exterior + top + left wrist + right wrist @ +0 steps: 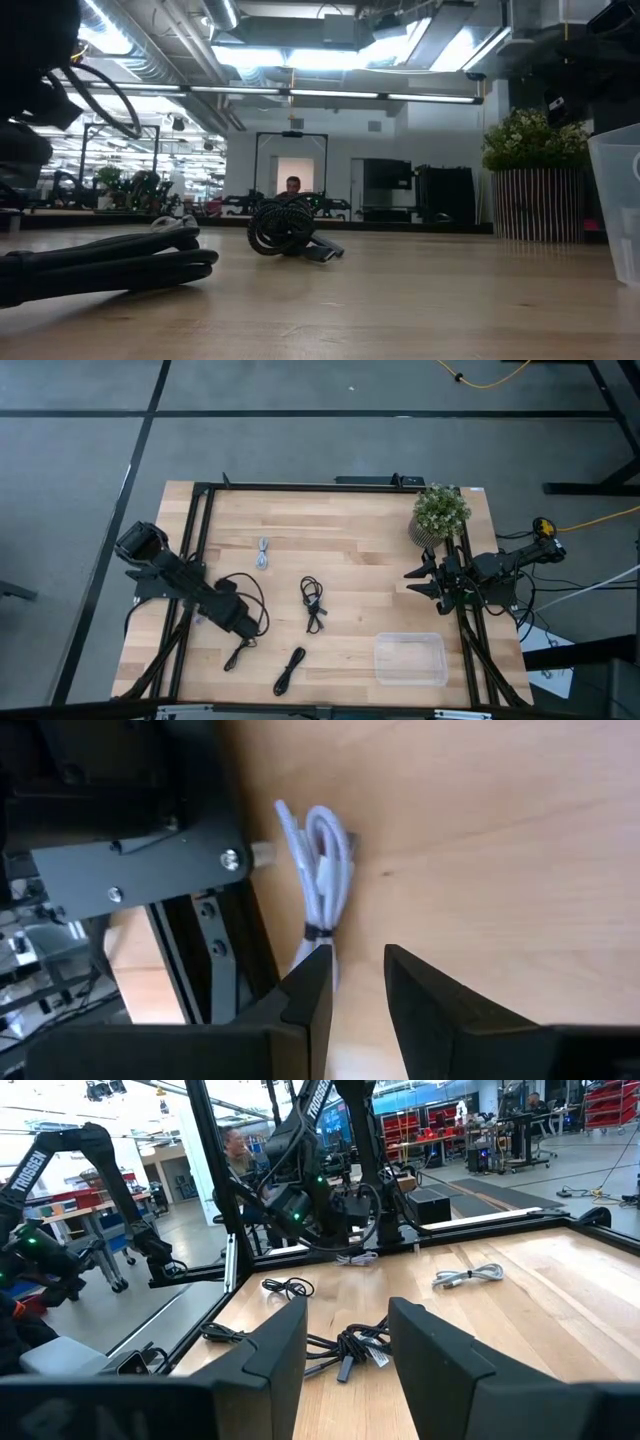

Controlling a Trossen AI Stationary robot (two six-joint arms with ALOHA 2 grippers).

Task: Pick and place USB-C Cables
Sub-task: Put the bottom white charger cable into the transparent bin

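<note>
USB-C cables lie scattered on the wooden table point(350, 540). A white cable bundle point(325, 870) lies at the left edge of the table, beside the black frame rail point(215, 935), directly ahead of my left gripper point(357, 990). My left gripper's fingers stand slightly apart, with nothing between them; one fingertip point(312, 982) is at the near end of this bundle, and I cannot tell whether it touches. In the high view my left gripper point(203, 618) is low over the table's left side, and the white bundle is hidden under the arm.

A pale grey cable point(262, 552) lies farther back, left of centre. A black cable bundle point(313, 603) lies near the table's middle. Another black cable point(290, 671) lies close to the front edge, and a further black one point(236, 656) lies just left of it, near my left arm.

My right gripper point(418, 580) waits at the table's right edge, fingers spread, holding nothing. A clear plastic bin point(410, 659) sits at the front right. A potted plant point(438, 514) stands at the back right corner.
</note>
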